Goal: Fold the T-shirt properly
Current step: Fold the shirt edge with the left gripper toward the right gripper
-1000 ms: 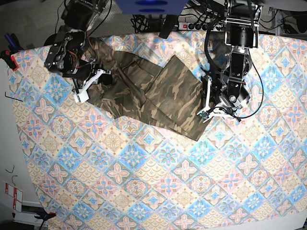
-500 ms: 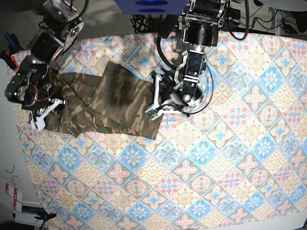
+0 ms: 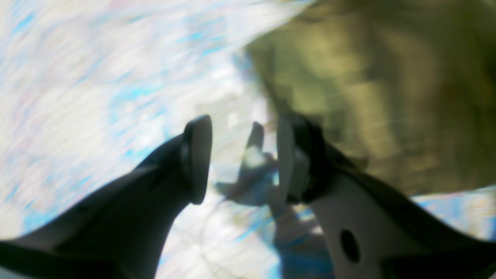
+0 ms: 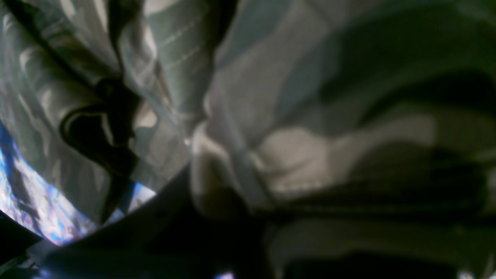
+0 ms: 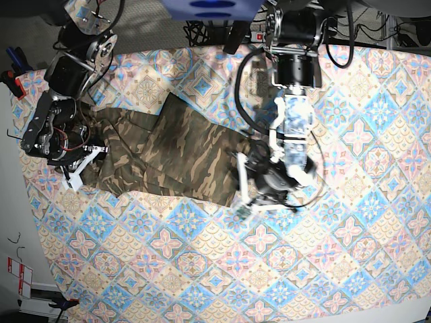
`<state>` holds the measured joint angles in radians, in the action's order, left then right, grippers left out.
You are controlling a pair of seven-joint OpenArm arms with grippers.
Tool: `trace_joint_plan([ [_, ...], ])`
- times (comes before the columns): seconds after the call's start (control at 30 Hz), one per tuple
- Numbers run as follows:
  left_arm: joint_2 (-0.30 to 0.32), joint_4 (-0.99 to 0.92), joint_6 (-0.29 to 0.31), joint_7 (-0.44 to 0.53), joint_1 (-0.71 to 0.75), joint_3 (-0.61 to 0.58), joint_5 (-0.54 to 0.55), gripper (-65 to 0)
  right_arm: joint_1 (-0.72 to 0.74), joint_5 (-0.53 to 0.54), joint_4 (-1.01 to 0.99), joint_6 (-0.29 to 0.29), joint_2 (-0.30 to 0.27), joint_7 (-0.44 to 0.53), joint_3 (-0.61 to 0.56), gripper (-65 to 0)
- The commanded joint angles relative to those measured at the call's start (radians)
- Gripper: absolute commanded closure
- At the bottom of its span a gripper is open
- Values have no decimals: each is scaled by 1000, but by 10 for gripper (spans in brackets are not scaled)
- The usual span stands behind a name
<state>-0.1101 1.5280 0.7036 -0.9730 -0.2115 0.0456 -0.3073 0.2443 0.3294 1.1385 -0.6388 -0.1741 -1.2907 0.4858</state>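
The camouflage T-shirt (image 5: 175, 155) lies mostly flat on the back left of the patterned tablecloth (image 5: 202, 269). My right gripper (image 5: 74, 176) is at the shirt's left edge. Bunched camouflage cloth (image 4: 310, 116) fills the right wrist view and hides its fingers, so it looks shut on the cloth. My left gripper (image 5: 244, 205) is at the shirt's front right corner. In the blurred left wrist view it (image 3: 244, 162) is open and empty, with tablecloth (image 3: 77, 97) showing between the fingers (image 3: 197, 159) and the shirt (image 3: 368, 97) just beyond to the right.
A power strip (image 5: 259, 33) and cables lie beyond the table's back edge. A red clamp (image 5: 10, 77) sits at the table's left edge, close to my right arm. The tablecloth stretches on in front and to the right.
Over the last second my right arm dragged the shirt to the left. Since half a second ago my left gripper has moved forward and right to the shirt's front right corner and now stands open.
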Motion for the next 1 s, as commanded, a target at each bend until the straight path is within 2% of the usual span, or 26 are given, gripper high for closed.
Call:
trace_joint_plan([
  [0.0,17,13,-5,9,-33,24,3,-257,22,17,16,-3,-15,12,0,-6],
  [0.17,83,-102,-5,19,-53,122,13,-257,22,15,16,-3,-17,12,0,-6],
  [0.27,85,-243,-5,88,-73,127,13,-257,22,15,18,-3,-17,12,0,-6],
  [0.37,62,-346,-5,168,-76,129,13,-257,22,14,18,-3,-17,9,-11,-6],
  [0.53,3,-410,-5,226,-78,127,13,-257,22,15,51,-3,-23,7,-108,-6],
  [0.63,-23,-446,-5,228,-93,122,9,-257,16,18,154,-2,-18,-8,-166,-6],
  [0.73,-47,-502,-5,222,-110,124,12,-257,20,20,240,-2,-9,-68,-207,-6],
  [0.8,-47,-528,-5,223,-113,121,12,-257,20,18,295,-2,21,-102,-230,-6],
  [0.97,-47,-531,-5,220,-108,119,15,-257,22,18,394,-2,57,-106,-345,-6],
])
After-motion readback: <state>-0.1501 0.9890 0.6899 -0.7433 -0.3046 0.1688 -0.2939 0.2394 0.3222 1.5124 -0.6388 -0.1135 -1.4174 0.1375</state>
